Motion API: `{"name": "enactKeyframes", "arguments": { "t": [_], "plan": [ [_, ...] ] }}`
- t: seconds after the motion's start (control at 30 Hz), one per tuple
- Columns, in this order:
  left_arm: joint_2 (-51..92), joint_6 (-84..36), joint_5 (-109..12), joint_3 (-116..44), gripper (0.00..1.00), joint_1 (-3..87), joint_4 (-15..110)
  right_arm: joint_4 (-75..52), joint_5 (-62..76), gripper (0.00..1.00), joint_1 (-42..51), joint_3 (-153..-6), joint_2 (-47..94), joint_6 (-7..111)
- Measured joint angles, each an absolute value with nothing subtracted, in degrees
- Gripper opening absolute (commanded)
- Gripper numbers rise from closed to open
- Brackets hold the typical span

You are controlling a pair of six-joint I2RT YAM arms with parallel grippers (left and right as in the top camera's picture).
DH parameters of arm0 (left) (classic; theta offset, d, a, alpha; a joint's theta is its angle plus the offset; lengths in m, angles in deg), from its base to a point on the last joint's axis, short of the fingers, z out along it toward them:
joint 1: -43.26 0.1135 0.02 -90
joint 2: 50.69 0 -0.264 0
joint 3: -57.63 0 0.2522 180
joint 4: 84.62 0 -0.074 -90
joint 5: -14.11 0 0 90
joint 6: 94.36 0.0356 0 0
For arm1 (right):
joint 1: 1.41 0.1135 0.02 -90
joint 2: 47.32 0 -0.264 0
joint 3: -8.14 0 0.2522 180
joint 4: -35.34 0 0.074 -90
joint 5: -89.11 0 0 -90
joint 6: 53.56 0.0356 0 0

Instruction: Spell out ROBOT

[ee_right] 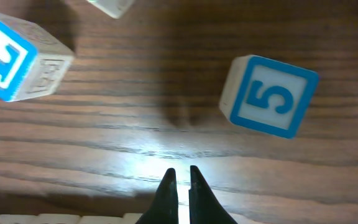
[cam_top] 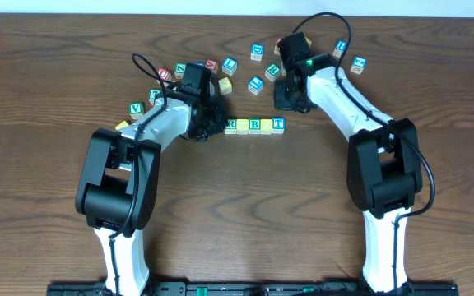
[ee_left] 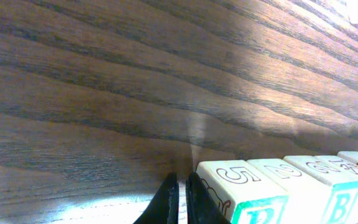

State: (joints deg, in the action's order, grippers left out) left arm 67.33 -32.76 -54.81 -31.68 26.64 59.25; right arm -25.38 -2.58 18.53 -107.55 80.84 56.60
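Left gripper (ee_left: 182, 190) and right gripper (ee_right: 180, 183) clenched, empty.
We see the R cube (ee_left: 244, 196) just right of our left fingers (ee_left: 168, 200).

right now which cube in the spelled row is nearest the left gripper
The green-framed R cube: it ends the line right beside the shut left gripper, and the other four sit beyond it.

Found a row of cubes (cam_top: 254, 125) on the tabletop (cam_top: 245, 214), touching side by side: green R leftmost, green B central, blue T rightmost. Saw left hand (cam_top: 217, 125) just beside the R end, right hand (cam_top: 291, 102) behind the T end, loose cubes (cam_top: 256, 83) scattered farther back.
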Motion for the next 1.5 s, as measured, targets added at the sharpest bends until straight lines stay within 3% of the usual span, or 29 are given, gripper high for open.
{"name": "enactKeyframes", "arguments": {
  "t": [1.5],
  "plan": [
    [67.33,-32.76,-54.78,-31.68,0.08,26.64,59.25,-24.26,-0.44,0.01,21.72,-104.33,80.84,56.80]
  ]
}}
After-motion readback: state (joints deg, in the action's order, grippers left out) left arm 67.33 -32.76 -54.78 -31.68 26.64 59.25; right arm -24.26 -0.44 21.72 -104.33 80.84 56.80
